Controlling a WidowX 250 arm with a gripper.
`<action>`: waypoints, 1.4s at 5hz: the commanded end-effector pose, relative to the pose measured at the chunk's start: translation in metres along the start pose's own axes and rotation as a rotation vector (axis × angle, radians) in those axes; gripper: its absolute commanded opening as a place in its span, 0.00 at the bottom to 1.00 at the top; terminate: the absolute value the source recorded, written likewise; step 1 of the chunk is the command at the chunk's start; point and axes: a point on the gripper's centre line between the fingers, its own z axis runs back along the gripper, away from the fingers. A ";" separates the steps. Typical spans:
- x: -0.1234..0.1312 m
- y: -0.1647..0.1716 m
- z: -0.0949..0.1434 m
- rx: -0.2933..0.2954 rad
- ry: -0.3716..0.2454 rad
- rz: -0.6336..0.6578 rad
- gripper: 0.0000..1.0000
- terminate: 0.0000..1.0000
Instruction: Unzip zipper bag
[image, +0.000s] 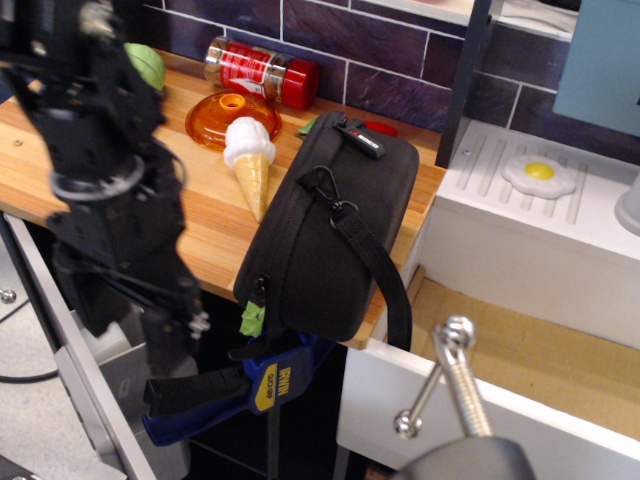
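Note:
The zipper bag (330, 225) is a large black rounded case lying tilted on the right end of the wooden counter (205, 215), with its lower corner hanging over the front edge. Its black strap (368, 258) runs across the top. A small green pull tab (252, 318) hangs at the lower left corner, and a red-marked label (360, 140) sits at the far end. My gripper (135, 335) hangs in front of the counter edge, left of the pull tab and apart from it. Its two black fingers (172, 335) stand apart, holding nothing. The image of it is blurred.
A blue and black clamp (240, 385) sits under the bag's corner. A grey bin (120, 385) stands below my gripper. On the counter are an ice cream toy (248, 160), an orange lid (232, 115), a red jar (262, 70) and a cabbage (148, 65). A white drawer with a metal handle (450, 375) is at the right.

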 end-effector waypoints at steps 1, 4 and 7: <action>0.028 -0.026 -0.010 0.021 -0.051 0.069 1.00 0.00; 0.057 -0.031 0.002 0.019 -0.149 0.106 1.00 0.00; 0.061 -0.031 0.013 -0.003 -0.179 0.129 0.00 0.00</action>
